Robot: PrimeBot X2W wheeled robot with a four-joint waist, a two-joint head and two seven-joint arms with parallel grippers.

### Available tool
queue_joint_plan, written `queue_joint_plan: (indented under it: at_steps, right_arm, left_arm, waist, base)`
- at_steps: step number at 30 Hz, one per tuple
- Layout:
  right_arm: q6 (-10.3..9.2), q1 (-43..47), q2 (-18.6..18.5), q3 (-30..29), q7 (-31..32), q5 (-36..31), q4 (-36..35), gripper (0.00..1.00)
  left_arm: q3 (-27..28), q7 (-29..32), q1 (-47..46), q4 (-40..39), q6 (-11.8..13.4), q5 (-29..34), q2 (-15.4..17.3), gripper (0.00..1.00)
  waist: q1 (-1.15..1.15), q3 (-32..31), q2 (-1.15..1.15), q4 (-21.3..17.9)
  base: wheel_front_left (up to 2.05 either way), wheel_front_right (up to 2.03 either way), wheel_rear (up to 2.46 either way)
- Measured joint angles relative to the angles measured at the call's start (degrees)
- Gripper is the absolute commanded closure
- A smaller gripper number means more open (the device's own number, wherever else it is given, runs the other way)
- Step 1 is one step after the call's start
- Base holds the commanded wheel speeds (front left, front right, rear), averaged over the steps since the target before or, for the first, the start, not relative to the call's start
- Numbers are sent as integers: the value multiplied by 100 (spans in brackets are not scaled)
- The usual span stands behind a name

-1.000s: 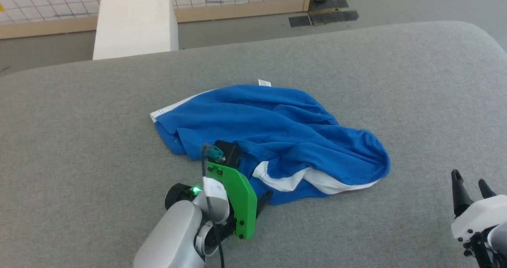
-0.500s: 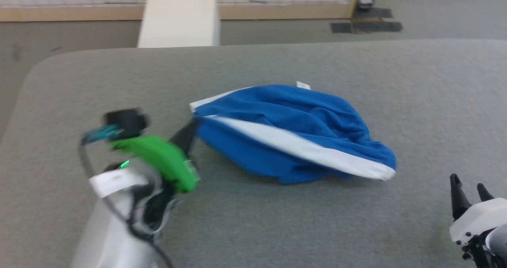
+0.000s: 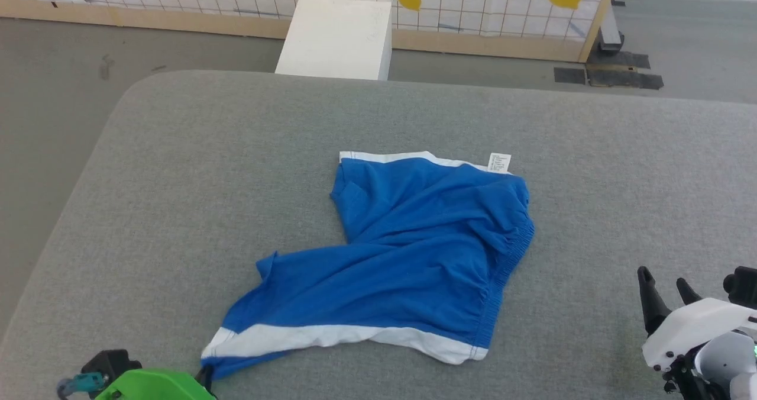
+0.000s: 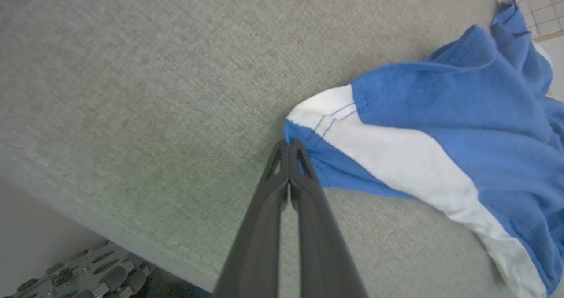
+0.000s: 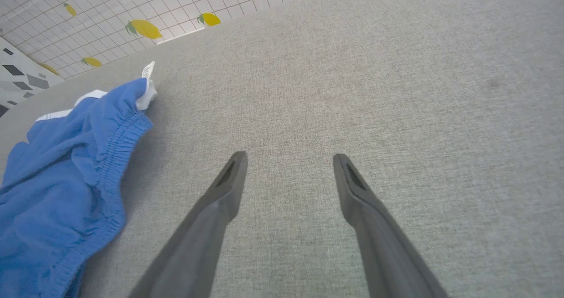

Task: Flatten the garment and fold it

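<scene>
From the head camera I see the garment point(image 3: 408, 252) lying on the grey padded table point(image 3: 177, 181), roughly at its middle and reaching towards the near left. It is mostly spread out but wrinkled, and the upper half lies at an angle to the lower. A white band point(image 3: 331, 336) runs along its near edge, a thinner white strip lines the far edge, and a small white label point(image 3: 500, 162) sticks out at the far right corner. The gathered elastic edge point(image 3: 502, 270) faces right. The near left corner of the cloth runs to the left gripper point(image 3: 204, 375), which sits with its green mount point(image 3: 148, 386) at the bottom edge of this view. The right gripper point(image 3: 661, 276) is at the lower right, well apart from the cloth, its two dark fingers spread. Beyond the table stand a white box point(image 3: 337, 36) and a lattice wall with lemons point(image 3: 473, 9).

On the left wrist camera, I have the two fingers pressed tight together, and their tips meet right at the blue corner hem just below the white band. I read that as the left gripper clenched on the corner of the garment. The cloth fans out to the right over the table, and the table's edge runs close by at the lower left.

On the right wrist camera, the right gripper's fingers stand wide apart with nothing between them, over bare grey table. The elastic edge and the label lie off to the left, clear of both fingers.
</scene>
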Motion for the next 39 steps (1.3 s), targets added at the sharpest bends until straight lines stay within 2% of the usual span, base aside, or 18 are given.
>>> queue_joint_plan:
  at_steps: [1,4,7,9,12,15,20,22,29,34,35,36,37,39]
  right_arm:
    - [0,2,1,-1,-7,13,12,0]
    - [0,20,-2,-46,-25,19,25,0]
    - [0,26,0,-42,-31,18,20,0]
    - [0,42,-1,0,-30,18,-2,0]
    - [0,86,-8,176,57,19,-82,0]
    - [0,92,-10,550,281,-35,-205,0]
    - [0,-296,-3,1395,1148,-226,-187,0]
    - [0,-665,-1,1691,1481,-498,-89,0]
    - [0,-1752,-2,1903,2083,-1042,719,0]
    - [-1,-1892,-2,2080,2229,-1048,1263,0]
    - [-1,-1952,-10,2080,2229,-987,1308,40]
    - [-1,-2032,-22,2074,2213,-926,1339,91]
    - [-1,-2091,-23,2056,2150,-927,1357,100]
    - [-1,-2231,-9,1883,2056,-979,1423,100]
  left_arm:
    - [51,-60,-9,-56,-29,-69,-36,0]
    - [124,-309,-98,-283,-152,-46,-12,0]
    - [155,-884,-288,-532,-315,243,167,0]
    - [96,-1363,-432,-638,-504,605,331,0]
    - [-156,-2439,-583,-721,-802,1402,545,0]
    - [-478,-3131,-612,-591,-950,1933,564,0]
    - [-703,-3441,-644,-396,-1023,2236,358,0]
    - [-761,-3471,-710,-318,-1085,2260,282,0]
    - [-771,-3497,-1026,-101,-1300,2258,135,0]
    - [-708,-3501,-1127,-14,-1396,2258,30,0]
    - [-689,-3501,-1138,-7,-1424,2259,15,0]
    - [-660,-3509,-1140,-3,-1437,2259,2,0]
    - [-631,-3518,-1140,1,-1441,2259,-11,0]
    - [-583,-3518,-1145,2,-1470,2260,-49,0]
  waist:
    - [0,-15,0,6]
    - [0,-58,0,34]
    - [0,-97,0,51]
    - [0,-118,0,55]
    - [0,-116,0,59]
    - [0,-76,0,59]
    - [0,57,0,56]
    - [0,139,0,76]
    - [0,459,0,250]
    - [0,659,0,428]
    - [0,693,0,462]
    - [0,726,0,487]
    - [0,753,0,504]
    - [0,802,0,531]
  base:
    - [0,0,0]
    - [0,0,0]
    - [0,0,0]
    - [0,0,0]
    - [0,0,0]
    - [0,0,0]
    - [0,0,0]
    - [0,0,0]
    - [0,0,0]
    - [0,0,0]
    - [0,0,0]
    - [0,0,0]
    - [0,0,0]
    - [0,0,0]
